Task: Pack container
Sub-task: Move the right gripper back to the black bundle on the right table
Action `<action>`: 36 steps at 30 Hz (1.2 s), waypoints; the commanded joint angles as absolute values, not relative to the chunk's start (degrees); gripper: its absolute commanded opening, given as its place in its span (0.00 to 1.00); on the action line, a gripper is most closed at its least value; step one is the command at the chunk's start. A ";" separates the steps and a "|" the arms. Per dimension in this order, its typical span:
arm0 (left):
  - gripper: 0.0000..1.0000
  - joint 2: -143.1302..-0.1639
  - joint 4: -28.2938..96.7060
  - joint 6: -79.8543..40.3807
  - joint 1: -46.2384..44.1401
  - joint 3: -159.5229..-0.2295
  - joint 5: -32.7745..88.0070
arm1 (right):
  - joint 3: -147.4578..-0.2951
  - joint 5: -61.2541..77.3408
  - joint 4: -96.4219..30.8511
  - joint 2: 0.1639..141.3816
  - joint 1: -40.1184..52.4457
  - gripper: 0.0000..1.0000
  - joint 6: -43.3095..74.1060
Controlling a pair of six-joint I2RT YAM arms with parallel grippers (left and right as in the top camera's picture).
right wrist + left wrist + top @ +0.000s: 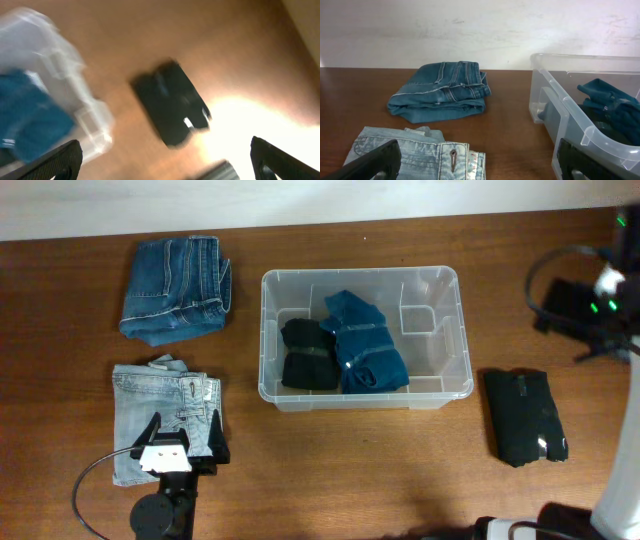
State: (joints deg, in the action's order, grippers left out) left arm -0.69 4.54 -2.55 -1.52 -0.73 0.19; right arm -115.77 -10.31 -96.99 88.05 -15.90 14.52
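The container sits mid-worktop, holding a teal garment and a black one. The left tool gapes wide over light jeans. The right tool is wide and empty above a black bundle. Dark jeans lie far left.

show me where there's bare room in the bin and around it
In the container, the right end past the teal garment is bare; the black garment fills the left. Bare table lies in front of it. Crowded: table's left, with dark jeans and light jeans.
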 commanded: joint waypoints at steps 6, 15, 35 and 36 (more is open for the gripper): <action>0.99 -0.36 4.75 -1.48 -1.69 -0.51 0.21 | -91.18 -4.56 -93.47 87.59 -24.64 0.99 10.52; 0.99 -0.36 4.75 -1.48 -1.69 -0.51 0.21 | -72.49 -2.57 -80.90 87.59 -25.87 0.04 12.53; 0.99 -0.36 4.75 -1.48 -1.69 -0.51 0.21 | -54.83 -0.16 -62.48 88.82 -28.97 0.04 18.11; 0.99 -0.34 4.78 -1.48 -1.69 -0.51 0.21 | -54.74 -0.19 -61.89 89.14 -28.97 0.04 18.11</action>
